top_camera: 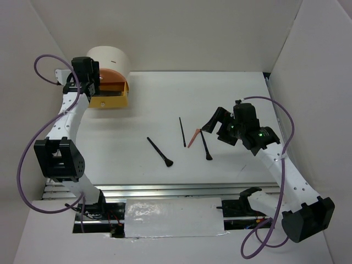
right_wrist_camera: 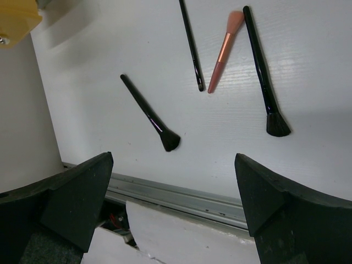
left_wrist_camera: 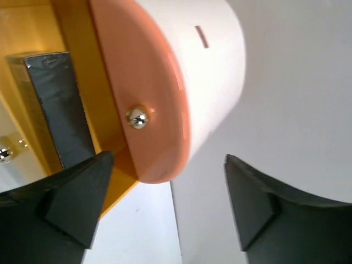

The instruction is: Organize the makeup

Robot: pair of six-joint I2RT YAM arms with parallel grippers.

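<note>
Four makeup items lie on the white table: a black brush (top_camera: 160, 152), a thin black stick (top_camera: 182, 131), a coral brush (top_camera: 193, 137) and a second black brush (top_camera: 205, 145). The right wrist view shows the same black brush (right_wrist_camera: 149, 114), thin stick (right_wrist_camera: 191, 47), coral brush (right_wrist_camera: 225, 47) and second black brush (right_wrist_camera: 263, 71). My right gripper (top_camera: 216, 125) (right_wrist_camera: 173, 209) is open and empty, just right of them above the table. A grey case (left_wrist_camera: 58, 104) lies in the open yellow drawer (top_camera: 110, 101). My left gripper (top_camera: 94, 88) (left_wrist_camera: 170, 203) is open and empty at that drawer.
The round cream drawer box (top_camera: 110, 59) stands at the back left; its orange drawer front (left_wrist_camera: 148, 82) carries a metal knob (left_wrist_camera: 137, 117). White walls close the back and both sides. A metal rail (top_camera: 165, 190) runs along the near edge.
</note>
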